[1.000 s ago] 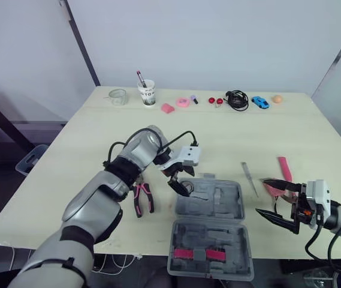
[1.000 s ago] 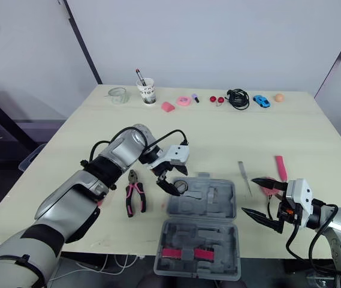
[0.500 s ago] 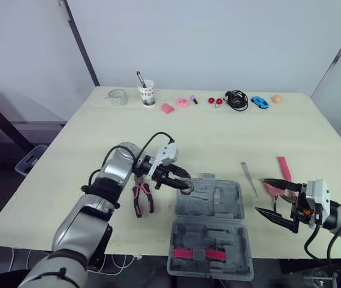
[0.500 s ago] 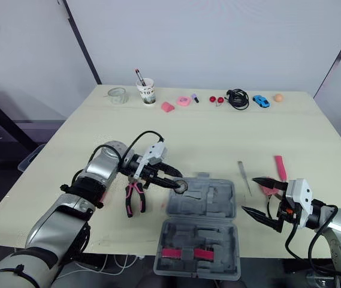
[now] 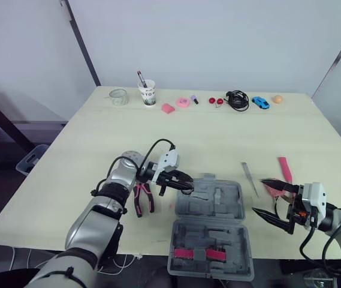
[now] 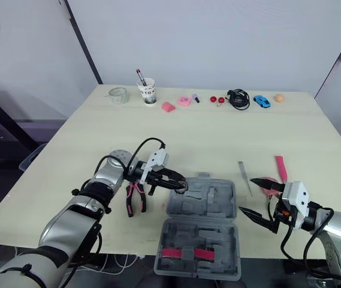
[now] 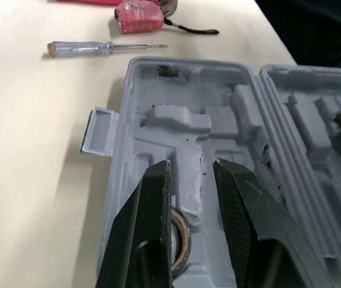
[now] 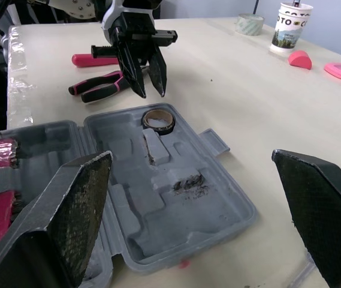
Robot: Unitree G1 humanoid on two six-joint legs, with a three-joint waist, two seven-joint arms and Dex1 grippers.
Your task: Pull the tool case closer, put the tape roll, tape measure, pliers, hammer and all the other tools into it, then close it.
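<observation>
The open tool case (image 5: 224,203) sits at the near edge of the table (image 5: 218,132), lid half toward the robot. The tape roll (image 8: 158,120) lies flat in a pocket at the left end of the tray half. The left gripper (image 8: 151,90) hovers just above it, fingers a narrow gap apart with nothing between them (the left wrist view shows the roll below the fingers, not pinched). The right gripper (image 5: 259,195) hangs off the case's right side, fingers spread wide and empty.

From how things lie, the case looks pulled close and the roll looks placed, so the step in hand appears to be the left gripper pressing the roll down into the tray.

Several tools remain outside the case:
- The pliers (image 5: 142,200) lie just left of it, beside the left arm.
- The screwdriver (image 5: 249,179) lies to its right.
- The red tape measure (image 7: 139,15) also lies to its right, close to the right gripper.

The next move likely calls for the left gripper to push down on the roll with its fingers nearly closed, then lift above the tray wall, swing over the pliers and open wider across the handles. The right gripper is well placed for the tape measure. Closing the case looks some way off.
</observation>
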